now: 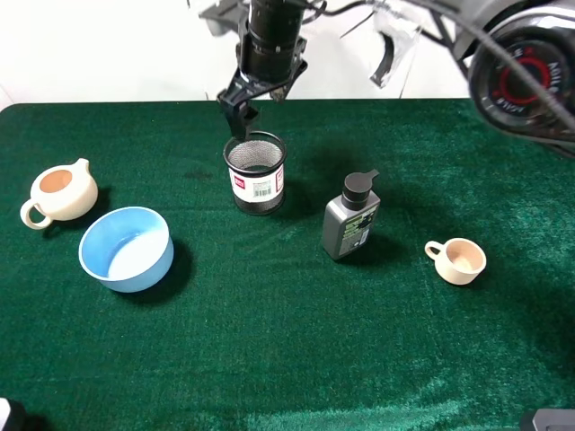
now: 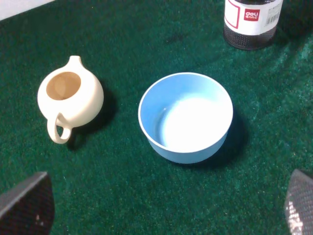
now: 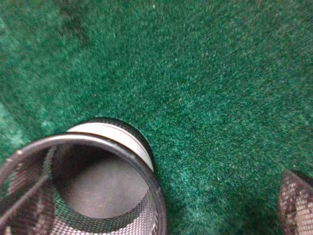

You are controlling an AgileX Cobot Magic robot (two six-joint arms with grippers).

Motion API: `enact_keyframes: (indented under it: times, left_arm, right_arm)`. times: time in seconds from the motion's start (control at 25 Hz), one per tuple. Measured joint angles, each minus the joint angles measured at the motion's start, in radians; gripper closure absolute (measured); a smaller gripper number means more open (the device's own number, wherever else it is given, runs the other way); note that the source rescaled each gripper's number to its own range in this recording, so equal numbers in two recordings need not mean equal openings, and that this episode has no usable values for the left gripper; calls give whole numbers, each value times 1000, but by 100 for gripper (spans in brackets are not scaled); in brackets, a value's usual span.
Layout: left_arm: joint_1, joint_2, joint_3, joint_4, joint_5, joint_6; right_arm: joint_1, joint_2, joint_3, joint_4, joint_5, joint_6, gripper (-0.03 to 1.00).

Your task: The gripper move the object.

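The black wire-mesh pen cup with a white and red barcode label stands upright on the green cloth, left of the grey pump bottle. My right gripper hangs right above its far rim with the jaws apart, not closed on it. In the right wrist view the cup's open mouth is close below, and one finger shows outside it. My left gripper is open and empty, its fingertips at the picture's corners, near the blue bowl. The cup's base shows far off there.
A cream teapot and a blue bowl stand at the left. The grey pump bottle stands right of the pen cup, and a small cream cup further right. Green cloth covers the table.
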Motion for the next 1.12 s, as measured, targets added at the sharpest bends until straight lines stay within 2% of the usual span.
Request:
enact_keyframes:
  times: [0.2,0.36,0.76,1.12]
  left_arm:
    - [0,0,0,0,0,0]
    - [0,0,0,0,0,0]
    - [0,0,0,0,0,0]
    - [0,0,0,0,0,0]
  right_arm:
    - [0,-91,14,0,0,84,-3]
    - [0,-217,103,-10,0,101,-3]
    - [0,-627,528,-50,0,176,-3]
    - [0,-1044,912,-90,1,309,-3]
